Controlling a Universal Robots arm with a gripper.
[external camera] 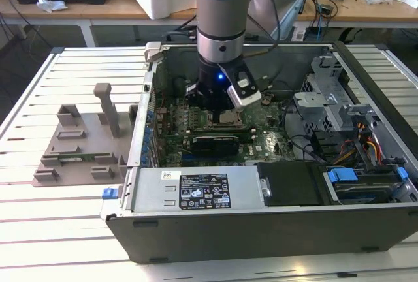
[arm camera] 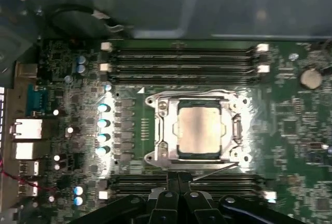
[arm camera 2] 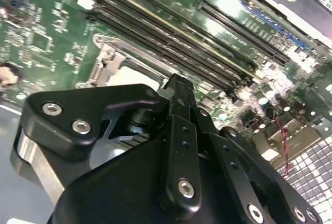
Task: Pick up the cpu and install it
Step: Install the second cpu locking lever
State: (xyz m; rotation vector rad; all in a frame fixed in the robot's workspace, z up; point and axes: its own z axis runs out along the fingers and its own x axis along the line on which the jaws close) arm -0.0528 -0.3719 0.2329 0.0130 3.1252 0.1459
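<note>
Item: one cpu [arm camera: 199, 128], silver-topped, square, seated flat in the socket frame [arm camera: 161, 125] at the centre of the first wrist view. No long axis to speak of; its edges ran parallel to the memory slots [arm camera: 181, 60].

Item: one pincer [arm camera: 179, 182], at the bottom centre of the first wrist view, its fingers [arm camera: 174, 180] pressed together with nothing between them. It was clenched and empty. The cpu lay just beyond the fingertips, toward the upper part of that frame, apart from them; a thin metal lever [arm camera: 212, 169] crossed between the two.

Item: one arm [external camera: 221, 8], descending from the top centre of the exterior view into the open computer case [external camera: 261, 230], its pincer [external camera: 219, 102] low over the motherboard [external camera: 261, 141].

Item: one grey holder block [external camera: 81, 145] with upright posts, on the slatted worktop [external camera: 39, 86] at the left of the exterior view, close beside the case.

Judgement: the cpu appeared already placed in its socket; whether the retaining frame was latched could not be told.
</note>
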